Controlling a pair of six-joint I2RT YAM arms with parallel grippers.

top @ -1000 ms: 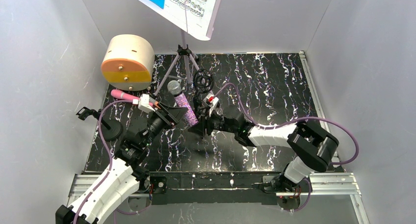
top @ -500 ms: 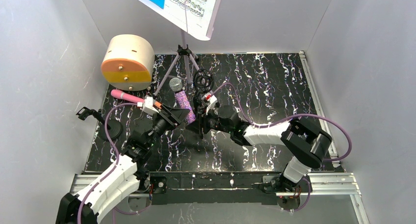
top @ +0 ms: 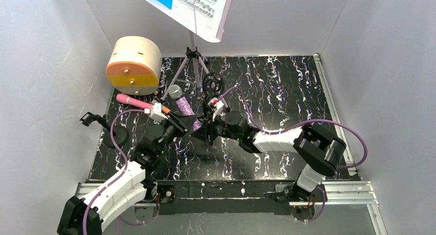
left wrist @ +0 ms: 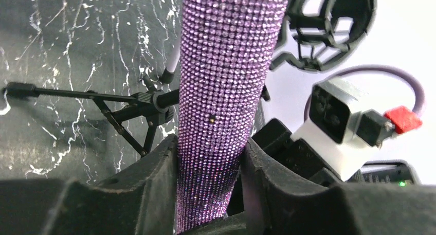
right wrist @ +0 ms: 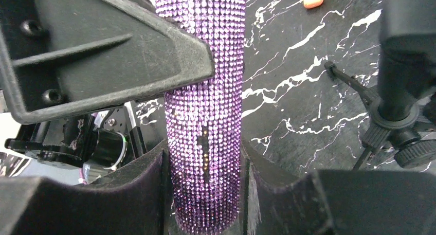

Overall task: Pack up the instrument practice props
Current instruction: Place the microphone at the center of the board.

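Pulled purple mic (top: 182, 105) left, apparently clear of ring mount (top: 213, 84); clamped by left end effector (left wrist: 210, 186) and right end effector (right wrist: 204, 188).

Overhead view: bright, even, diffuse light. White walls uniform, no hard shadows. Soft, short shadows under both arms on the glossy black surface (top: 288, 91), which carries a faint sheen. Sheet music (top: 198, 3) near clipping at top edge.

Left wrist view: purple mic (left wrist: 226, 91) sharp, studs glinting. Left tool (left wrist: 210, 147) fingers dark and blurred. Background at right blown out white.

Right wrist view: mic studs crisp. Right tool (right wrist: 204, 160) fingers underexposed and soft. Black tripod joint (right wrist: 396, 116) slightly out of focus.
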